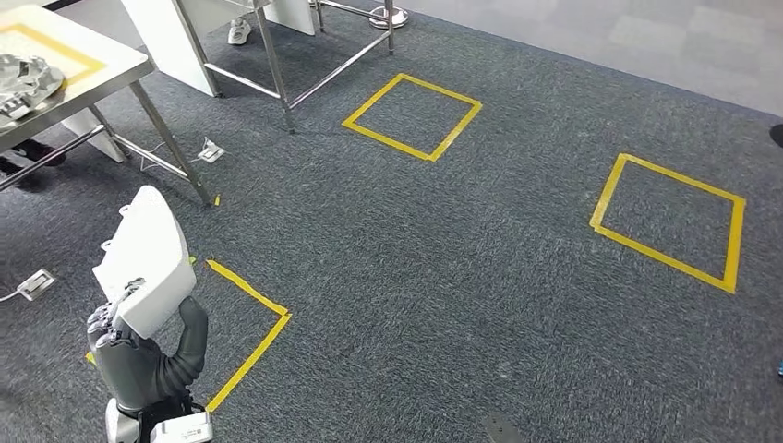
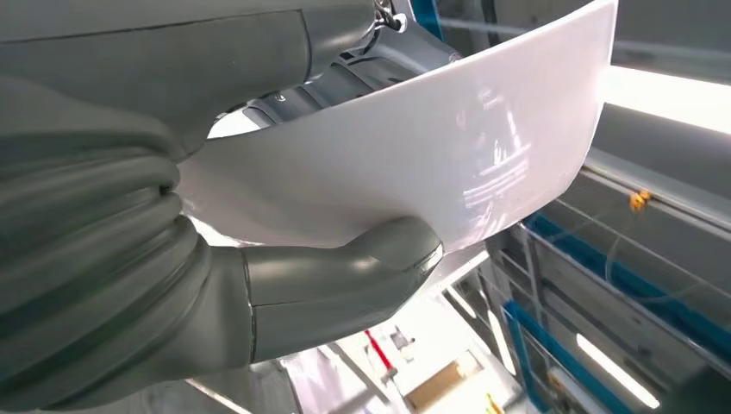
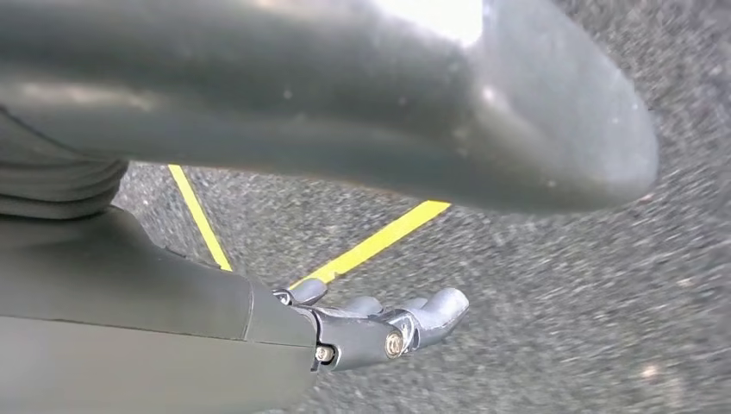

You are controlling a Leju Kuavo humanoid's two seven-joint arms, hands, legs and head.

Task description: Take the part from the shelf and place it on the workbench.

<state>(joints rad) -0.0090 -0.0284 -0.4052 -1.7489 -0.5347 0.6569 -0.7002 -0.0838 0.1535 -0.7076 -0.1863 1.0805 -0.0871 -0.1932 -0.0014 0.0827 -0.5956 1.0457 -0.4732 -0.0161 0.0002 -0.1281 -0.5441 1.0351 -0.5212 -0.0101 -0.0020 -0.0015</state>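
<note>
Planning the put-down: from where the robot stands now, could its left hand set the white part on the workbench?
Probably not yet. The left hand grips the white part low beside the body, and the workbench stands ahead to the left across open carpet, so the robot would likely need to step closer.

The part (image 2: 431, 155) looks like smooth white plastic, pretty glossy, you can see lights reflecting off it up close. The left robot hand (image 1: 138, 355) gripping it is matt grey, rubbery-looking, with a ribbed cover. The right robot hand (image 3: 379, 323) has the same dull grey skin plus bare metal bits with screws at the fingers. The floor (image 1: 517, 277) is rough dark grey carpet with shiny yellow tape (image 1: 413, 115). The table (image 1: 88, 69) has brushed metal legs.
</note>
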